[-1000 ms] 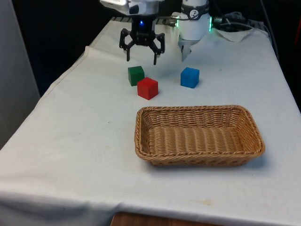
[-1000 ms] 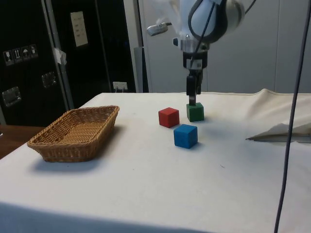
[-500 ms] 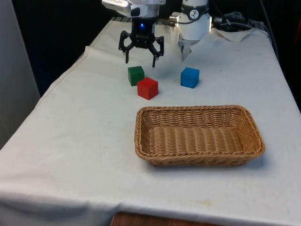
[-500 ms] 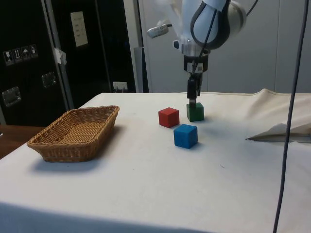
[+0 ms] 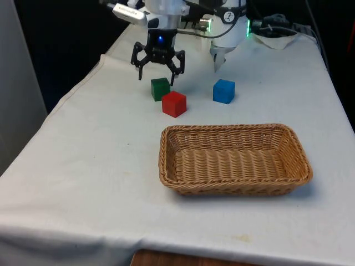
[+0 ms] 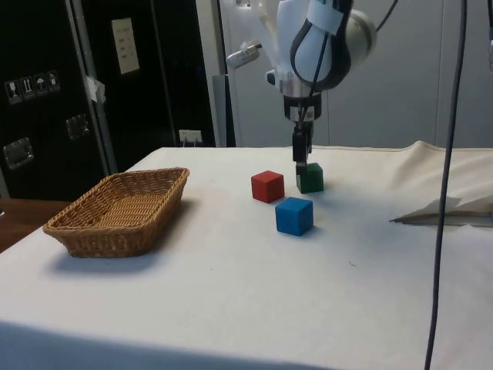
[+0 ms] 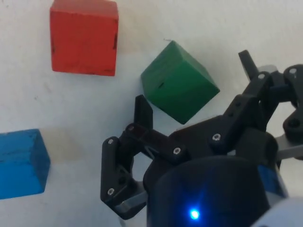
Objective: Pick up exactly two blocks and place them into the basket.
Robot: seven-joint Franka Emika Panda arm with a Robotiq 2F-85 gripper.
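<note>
Three blocks lie on the white cloth: a green block [image 5: 160, 88] [image 6: 310, 179] [image 7: 180, 81], a red block [image 5: 174, 103] [image 6: 267, 186] [image 7: 84, 36] touching or nearly touching its corner, and a blue block [image 5: 224, 91] [image 6: 294, 216] [image 7: 21, 163] apart towards the front view's right. My gripper [image 5: 156, 79] [image 6: 300, 160] [image 7: 195, 87] hovers open just above the green block, holding nothing. In the wrist view its fingers [image 7: 142, 111] straddle the green block, which sits turned at an angle between them. The wicker basket [image 5: 233, 128] [image 6: 108, 239] stands empty nearer the camera.
A crumpled piece of white cloth [image 5: 277, 39] [image 6: 447, 210] lies at the far right of the table. The table's edge [image 5: 72, 97] drops off at the front view's left, not far from the green block. Open cloth separates the blocks from the basket.
The gripper has shifted towards the front view's left and turned about its wrist, so it now sits over the green block. The blocks and basket have not moved.
</note>
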